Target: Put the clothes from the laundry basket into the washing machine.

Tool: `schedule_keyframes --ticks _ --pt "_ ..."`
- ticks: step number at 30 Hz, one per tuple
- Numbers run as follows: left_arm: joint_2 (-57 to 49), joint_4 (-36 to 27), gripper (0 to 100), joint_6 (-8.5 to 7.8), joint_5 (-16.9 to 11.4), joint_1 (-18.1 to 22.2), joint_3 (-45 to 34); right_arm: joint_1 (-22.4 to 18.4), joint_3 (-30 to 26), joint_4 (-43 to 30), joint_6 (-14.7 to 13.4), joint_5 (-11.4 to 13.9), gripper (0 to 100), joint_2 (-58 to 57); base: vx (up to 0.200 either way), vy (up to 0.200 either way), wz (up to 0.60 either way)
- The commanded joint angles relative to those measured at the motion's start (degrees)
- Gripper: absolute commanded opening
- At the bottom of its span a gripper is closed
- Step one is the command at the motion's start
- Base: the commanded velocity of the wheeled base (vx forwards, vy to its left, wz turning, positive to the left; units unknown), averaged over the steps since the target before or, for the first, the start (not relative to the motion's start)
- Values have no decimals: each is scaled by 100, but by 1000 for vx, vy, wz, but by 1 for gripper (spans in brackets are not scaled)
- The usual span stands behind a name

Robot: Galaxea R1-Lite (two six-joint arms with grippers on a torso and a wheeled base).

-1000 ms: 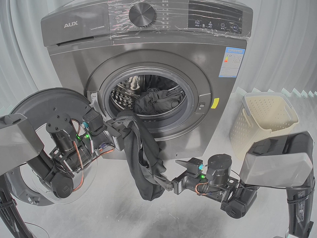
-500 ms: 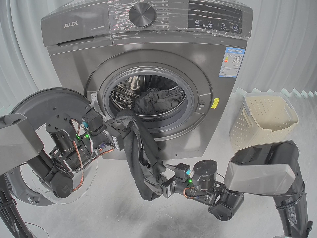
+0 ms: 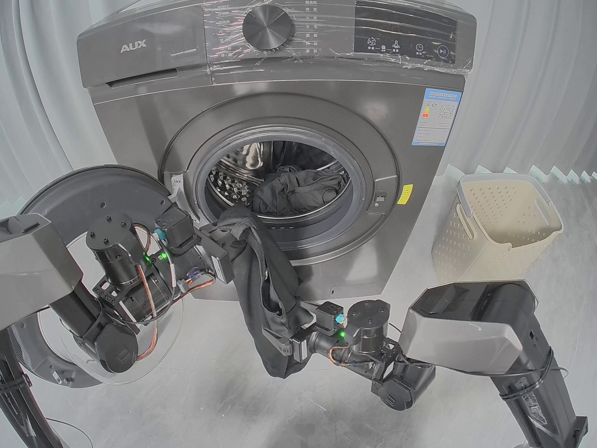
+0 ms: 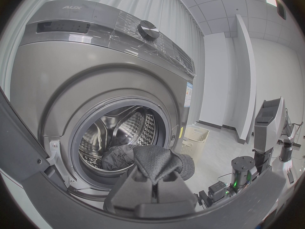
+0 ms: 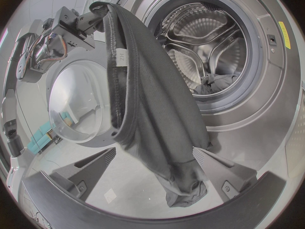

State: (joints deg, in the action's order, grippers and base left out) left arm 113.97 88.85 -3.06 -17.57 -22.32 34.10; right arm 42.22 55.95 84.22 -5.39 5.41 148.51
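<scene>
A dark grey garment hangs in long folds at the lower middle of the head view, in front of the washer and below its open drum. The cloth looks soft and finely knitted, with a stitched hem. A small white tag is sewn at the hem; it has print on it.

The left gripper is closed tight on the upper end of the garment, at the lower left rim of the opening. The right gripper is at the lower part of the garment, with its fingers spread wide and the cloth hanging between them, not pinched.

A dark heap of clothes lies inside the drum. The door stands open at the left. The cream basket stands on the floor at the right.

The washer has a logo at the upper left, a blue-and-white sticker at the upper right and a small yellow sticker beside the opening.
</scene>
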Motion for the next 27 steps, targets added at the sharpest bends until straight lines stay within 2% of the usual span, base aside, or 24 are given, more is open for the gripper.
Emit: schedule_keyframes --ticks 1,4,9,10,24,27 --pt "-6 1 0 -2 -1 -9 0 -3 425 24 -6 -119 100 302 0 0 0" --pt "-6 1 0 -2 -1 8 0 -3 689 68 -6 -137 100 407 0 0 0" --pt "11 1 0 -2 -1 26 9 41 618 94 -129 -322 100 390 0 0 0" --pt "11 1 0 -2 -10 26 9 41 610 120 -147 -330 0 398 0 0 0" --pt "29 1 0 25 -19 167 0 -12 161 402 -164 -357 0 -32 0 0 0" --pt "55 1 0 51 -28 149 -52 -20 -313 402 -384 -638 0 -674 0 0 0"
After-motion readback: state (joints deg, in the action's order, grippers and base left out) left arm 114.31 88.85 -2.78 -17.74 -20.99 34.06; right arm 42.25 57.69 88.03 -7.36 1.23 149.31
